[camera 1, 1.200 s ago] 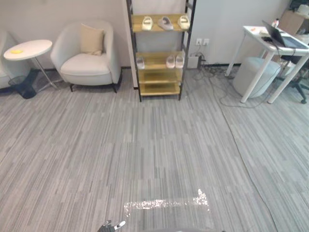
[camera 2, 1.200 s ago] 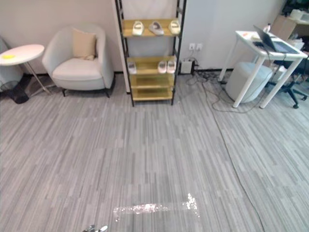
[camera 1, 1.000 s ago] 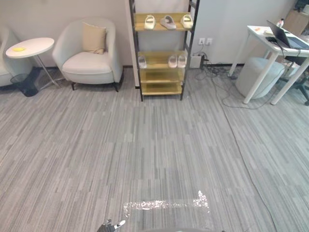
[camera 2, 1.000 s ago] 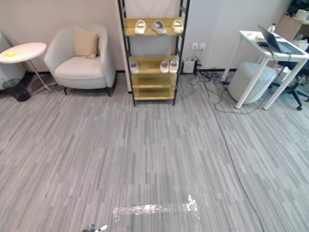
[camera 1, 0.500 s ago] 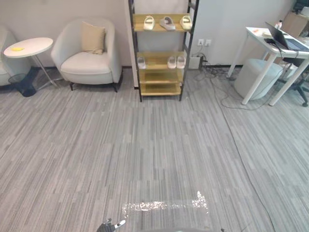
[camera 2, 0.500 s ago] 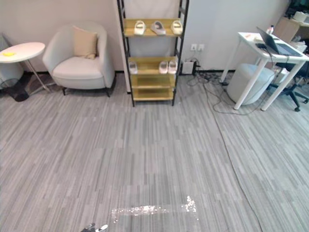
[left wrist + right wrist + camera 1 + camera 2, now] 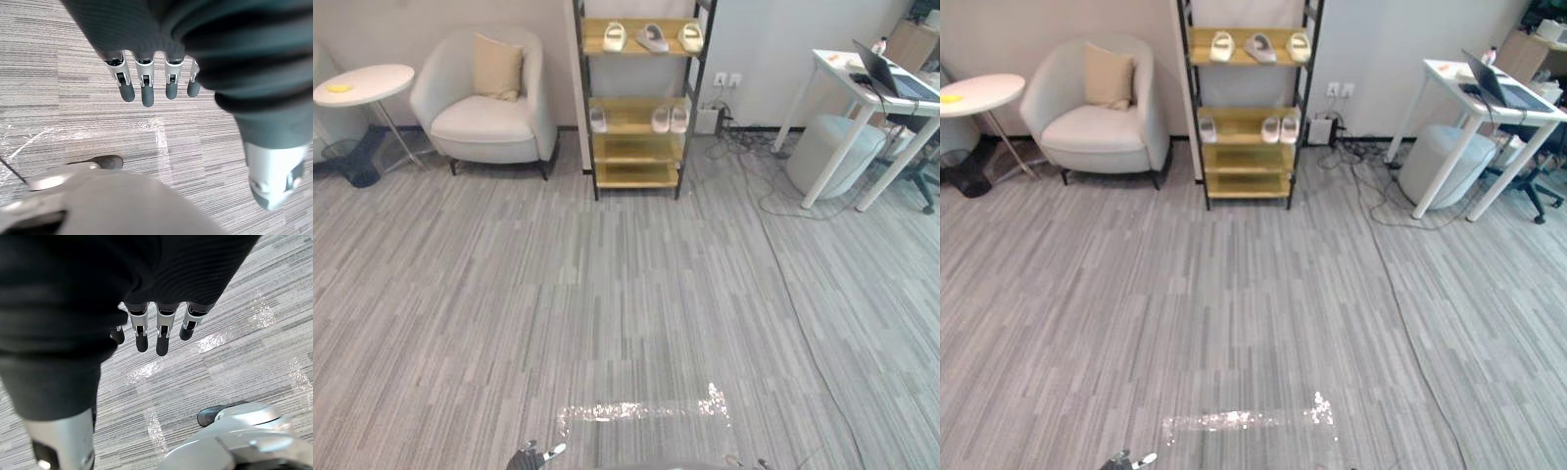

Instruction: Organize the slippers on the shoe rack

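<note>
Slippers (image 7: 652,38) sit on the shoe rack (image 7: 631,176) at twelve o'clock, far across the grey carpet (image 7: 607,294): three on the top shelf, three on the shelf below. An armchair (image 7: 484,108) stands at eleven o'clock and a white desk (image 7: 862,83) at two. The left hand (image 7: 145,88) and the right hand (image 7: 163,335) hang over the carpet, fingers straight and loosely spread, holding nothing.

Grey striped carpet floor (image 7: 607,294) covers the room. A pale armchair (image 7: 484,117), round side table (image 7: 362,83) and white desk (image 7: 838,76) stand along the light wall (image 7: 773,39).
</note>
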{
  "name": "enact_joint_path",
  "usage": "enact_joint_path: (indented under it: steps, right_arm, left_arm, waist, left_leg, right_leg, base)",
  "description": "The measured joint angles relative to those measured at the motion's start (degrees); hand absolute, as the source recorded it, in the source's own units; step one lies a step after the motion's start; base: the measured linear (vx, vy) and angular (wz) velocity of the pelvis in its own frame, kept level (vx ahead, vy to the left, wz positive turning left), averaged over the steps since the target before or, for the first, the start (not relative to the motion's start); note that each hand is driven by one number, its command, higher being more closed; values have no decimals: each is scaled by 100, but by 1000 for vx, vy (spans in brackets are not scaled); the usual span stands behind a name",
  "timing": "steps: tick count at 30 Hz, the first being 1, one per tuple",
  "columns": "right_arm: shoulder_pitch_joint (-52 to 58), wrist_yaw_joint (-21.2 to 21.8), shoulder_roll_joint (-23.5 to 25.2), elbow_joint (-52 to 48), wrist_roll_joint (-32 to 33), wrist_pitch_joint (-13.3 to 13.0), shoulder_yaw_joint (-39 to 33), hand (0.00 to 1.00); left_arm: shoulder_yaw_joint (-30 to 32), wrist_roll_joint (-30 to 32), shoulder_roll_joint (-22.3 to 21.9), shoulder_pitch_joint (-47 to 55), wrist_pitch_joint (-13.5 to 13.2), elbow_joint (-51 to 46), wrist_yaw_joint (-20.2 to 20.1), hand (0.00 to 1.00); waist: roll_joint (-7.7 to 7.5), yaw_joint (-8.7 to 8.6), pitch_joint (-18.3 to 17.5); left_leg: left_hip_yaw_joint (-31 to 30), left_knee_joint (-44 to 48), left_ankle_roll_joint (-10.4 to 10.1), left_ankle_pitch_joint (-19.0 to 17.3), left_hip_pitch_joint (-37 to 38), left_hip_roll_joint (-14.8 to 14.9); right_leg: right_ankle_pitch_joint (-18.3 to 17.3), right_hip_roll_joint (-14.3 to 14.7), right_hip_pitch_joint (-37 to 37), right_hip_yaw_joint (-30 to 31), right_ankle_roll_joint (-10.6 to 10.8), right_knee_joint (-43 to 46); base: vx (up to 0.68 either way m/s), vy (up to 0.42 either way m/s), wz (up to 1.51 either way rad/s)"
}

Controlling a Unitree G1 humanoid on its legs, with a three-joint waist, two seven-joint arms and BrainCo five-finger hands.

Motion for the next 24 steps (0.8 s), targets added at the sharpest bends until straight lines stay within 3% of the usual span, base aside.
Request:
enact_joint_path:
  steps: [1, 3, 4, 5, 6, 7, 10, 11, 12, 13, 14, 16, 18, 19, 22, 24]
  right_arm:
    - [-1, 0, 1, 0, 0, 0, 0, 0]
    - [-4, -7, 74, -39, -1, -14, 6, 0]
    - [3, -11, 59, -65, 1, -12, 15, 0]
    - [52, -21, 47, -192, 8, -9, 21, 0]
    - [70, -24, 38, -244, 13, -8, 25, 0]
    - [70, -25, 29, -248, 15, -8, 26, 0]
    - [33, -25, -8, -250, 55, -7, 25, 0]
    - [32, -23, -49, -239, 55, -6, 24, 0]
    - [4, -33, -150, -156, 55, 2, 40, 0]
    - [-12, -34, -168, -134, 53, 11, 49, 0]
    - [-28, -28, -98, -118, 52, 25, 116, 0]
    - [-14, -16, -31, -116, 15, 29, 93, 0]
    - [-64, 1, -26, -128, -14, 34, 98, 0]
    - [-86, 8, -32, -128, -16, 35, 98, 0]
    - [-115, 10, -55, -130, -25, 34, 135, 0]
    - [-194, 36, -85, -143, -25, 31, 138, 0]
  left_arm:
    - [10, 0, -2, 1, 0, -2, 0, 0]
    - [362, -4, -36, 60, 9, -222, 3, 0]
    - [473, -5, -91, 111, 10, -326, 4, 0]
    - [603, -28, -164, 160, 4, -374, 27, 0]
    - [654, -60, -204, 222, 0, -457, 43, 0]
    - [655, -68, -213, 230, 0, -478, 45, 0]
    - [638, -106, -242, 234, 0, -490, 92, 0]
    - [561, -106, -253, 233, 2, -470, 93, 0]
    - [492, -107, -307, 235, 4, -379, 98, 0]
    - [492, -107, -294, 227, 3, -362, 94, 0]
    - [472, -101, -168, 239, 6, -291, 88, 0]
    - [455, -94, -114, 197, 11, -261, 87, 0]
    - [358, -94, -106, 112, 16, -179, 93, 0]
    - [303, -91, -93, 113, 19, -164, 94, 0]
    - [200, -91, -60, 98, 17, -137, 91, 0]
    - [178, -99, -59, -15, 14, -136, 89, 0]
  waist:
    - [-3, 3, 6]
    - [-130, 29, 139]
    - [-120, 61, 174]
    - [-57, 65, 213]
    - [-55, 64, 200]
    - [-46, 64, 202]
    - [18, 78, 180]
    - [79, 81, 145]
    - [222, 139, 53]
    - [250, 145, 11]
    - [49, 133, -140]
    - [-45, 133, -200]
    - [-21, 164, -185]
    - [10, 166, -155]
    - [41, 140, -183]
    - [80, 53, -166]
  left_leg:
    - [6, 26, -6, -8, -15, 4]
    - [443, 1834, -69, -79, -809, 155]
    - [568, 2492, -15, -42, -1091, 266]
    - [773, 3288, 216, -145, -1425, 496]
    - [904, 3593, 243, -267, -1616, 688]
    - [943, 3564, 225, -283, -1652, 719]
    - [931, 2199, 153, -229, -1770, 659]
    - [704, 1185, 41, 14, -1680, 525]
    - [529, 568, -6, 577, -1560, 461]
    - [535, 569, 108, 572, -1554, 412]
    - [658, 574, 261, 393, -1584, 144]
    - [774, 531, 355, 211, -1482, -66]
    - [897, 213, 475, 141, -944, -190]
    - [988, 84, 524, 89, -562, -196]
    - [1042, -404, 511, 72, 154, -150]
    - [1019, -459, 360, -18, 309, 53]
  right_leg:
    - [-5, 0, -5, -1, -5, 7]
    - [-207, -55, -25, 62, -146, 276]
    - [-281, -54, -11, 90, -210, 384]
    - [-375, -49, 76, 116, -214, 455]
    - [-413, -85, 190, 198, -245, 468]
    - [-417, -96, 219, 231, -247, 461]
    - [-529, -257, 203, 451, -98, 441]
    - [-607, -313, 180, 566, 17, 419]
    - [-719, -304, 144, 697, 155, 423]
    - [-746, -335, 145, 737, 189, 424]
    - [-852, -603, 100, 772, 354, 486]
    - [-956, -815, -123, 809, 514, 1104]
    - [-774, -902, -804, 828, 890, 2946]
    - [-858, -955, -1058, 692, 960, 3758]
    - [-1085, -1046, -1406, -69, 781, 3851]
    - [-1059, -871, -1834, -483, 661, 3018]
  base:
    - [-53, -27, -4]
    - [-53, -54, -11]
    - [-2, -42, -23]
    - [77, 17, -25]
    - [104, 30, -17]
    - [138, 64, -27]
    - [214, 175, -30]
    - [340, 322, -47]
    - [376, 354, -49]
    - [362, 305, -39]
    - [389, 244, -15]
    - [342, 179, -15]
    - [389, 188, -24]
    - [287, 128, -19]
    - [382, 84, -17]
    - [290, -46, 2]
